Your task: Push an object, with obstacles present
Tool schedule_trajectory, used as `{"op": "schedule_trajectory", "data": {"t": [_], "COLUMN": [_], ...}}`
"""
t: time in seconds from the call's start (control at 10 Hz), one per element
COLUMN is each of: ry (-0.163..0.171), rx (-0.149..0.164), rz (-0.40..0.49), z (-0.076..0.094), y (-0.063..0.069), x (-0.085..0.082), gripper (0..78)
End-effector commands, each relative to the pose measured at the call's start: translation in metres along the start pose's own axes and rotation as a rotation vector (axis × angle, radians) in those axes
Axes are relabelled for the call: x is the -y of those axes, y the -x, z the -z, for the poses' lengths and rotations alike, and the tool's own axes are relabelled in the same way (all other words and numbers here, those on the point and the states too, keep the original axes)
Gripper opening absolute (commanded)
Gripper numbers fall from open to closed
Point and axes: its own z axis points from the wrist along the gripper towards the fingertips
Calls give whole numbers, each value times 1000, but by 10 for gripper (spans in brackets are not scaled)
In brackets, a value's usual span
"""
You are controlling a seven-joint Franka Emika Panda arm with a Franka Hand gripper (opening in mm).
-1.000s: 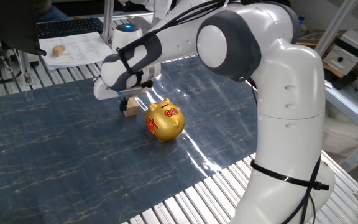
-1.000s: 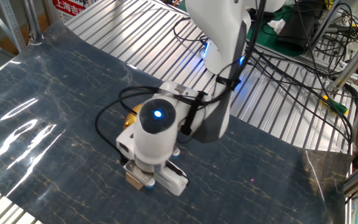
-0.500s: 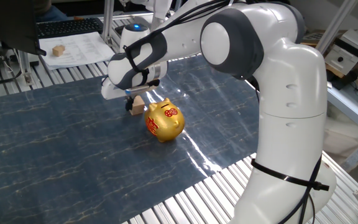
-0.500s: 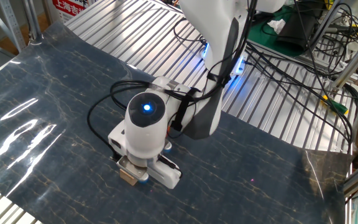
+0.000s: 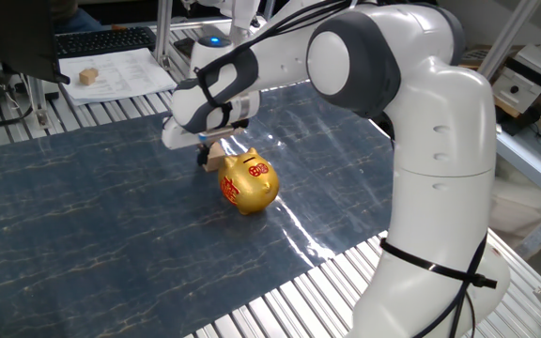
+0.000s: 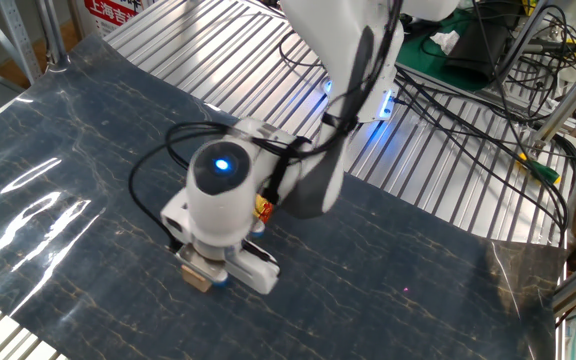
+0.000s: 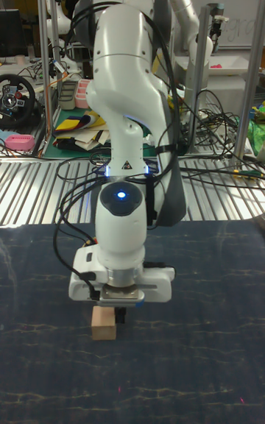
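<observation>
1. Setting: a workshop bench of ribbed metal slats, covered by a dark blue marbled mat [image 5: 83, 216] on which everything of the task rests. Cables, shelving and a second robot crowd the background. The mat gives a smooth sliding surface, which suits pushing.

2. Robot arm [image 5: 421, 141]: large, white, jointed, bent low so that its wrist hangs just above the mat. This low pose fits a sideways push, not a lift.

3. Golden pig [image 5: 248, 183]: shiny money box with red markings on its flank, standing upright on the mat just beside the claw, on the side toward the arm's base in one fixed view. In the other fixed view only a sliver of red and gold shows behind the wrist. It serves as the obstacle; by my judgement the close spacing makes a graze the main hazard.

4. Claw [image 7: 118, 313]: pointed straight down, fingertips low at the block. The wrist housing hides the fingers only in part, and they are shut.

5. Wooden block [image 7: 104, 323]: small, plain, light tan, flat on the mat directly under the claw and apparently touching it; its near corner juts out below the wrist [image 6: 196, 277]. It lies very close to the pig's snout end; contact between them cannot be told.

6. Spare block [image 5: 87, 76]: similar, on white papers well beyond the claw, not part of the job.
</observation>
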Motion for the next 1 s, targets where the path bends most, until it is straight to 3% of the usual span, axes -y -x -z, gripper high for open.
{"op": "schedule_trajectory", "data": {"t": [0.1,1.0], "ry": [-3,-1], "rx": [12,21], "rz": [27,32], "z": [1,6], "y": [0,-7], "x": [29,69], "gripper": [0,0]}}
